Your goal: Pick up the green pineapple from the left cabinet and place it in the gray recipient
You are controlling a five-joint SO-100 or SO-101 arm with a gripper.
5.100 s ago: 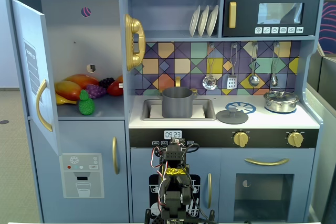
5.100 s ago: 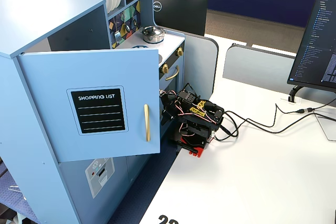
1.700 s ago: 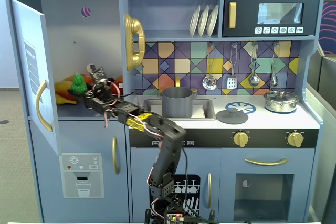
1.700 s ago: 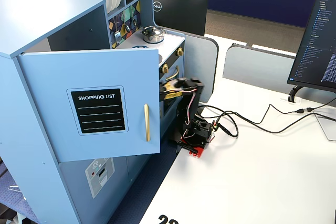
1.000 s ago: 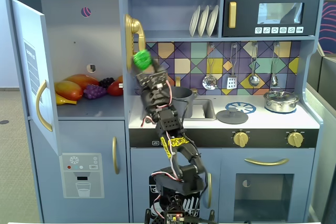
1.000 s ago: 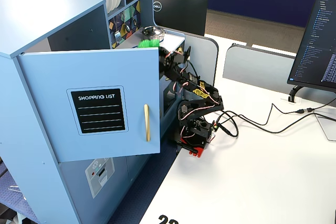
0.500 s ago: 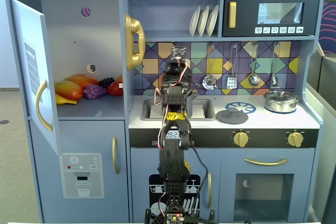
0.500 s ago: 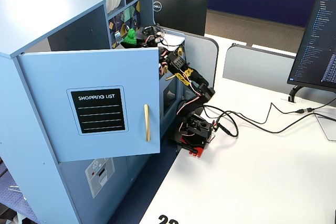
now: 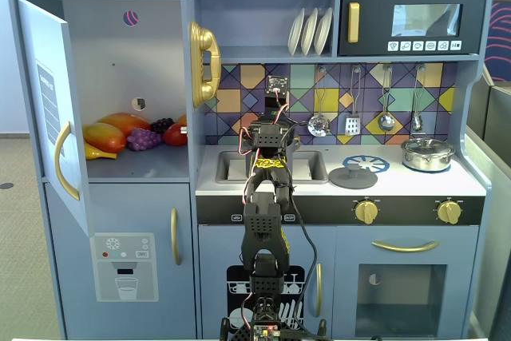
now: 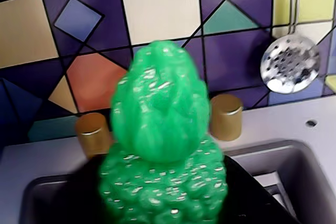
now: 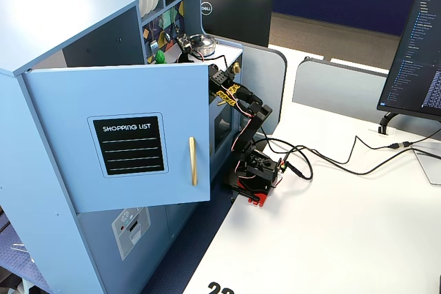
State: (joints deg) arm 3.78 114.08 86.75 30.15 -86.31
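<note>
The green pineapple (image 10: 160,145) fills the middle of the wrist view, leafy top up, held over the sink (image 10: 294,166) in front of two gold taps (image 10: 226,116). My gripper (image 10: 163,198) is shut on its bumpy lower body, with dark jaws showing on both sides. In a fixed view the gripper (image 9: 271,135) is above the sink and my arm hides the pineapple. It shows as a green spot in another fixed view (image 11: 160,56). The left cabinet (image 9: 120,53) stands open. The gray recipient is the sink.
Orange, red and yellow fruit and a purple grape bunch (image 9: 144,140) lie in the cabinet. A flat gray lid (image 9: 352,177) and a shiny lidded pot (image 9: 427,154) sit on the counter to the right. Utensils (image 9: 318,124) hang on the tiled wall. The cabinet door (image 11: 131,139) swings outward.
</note>
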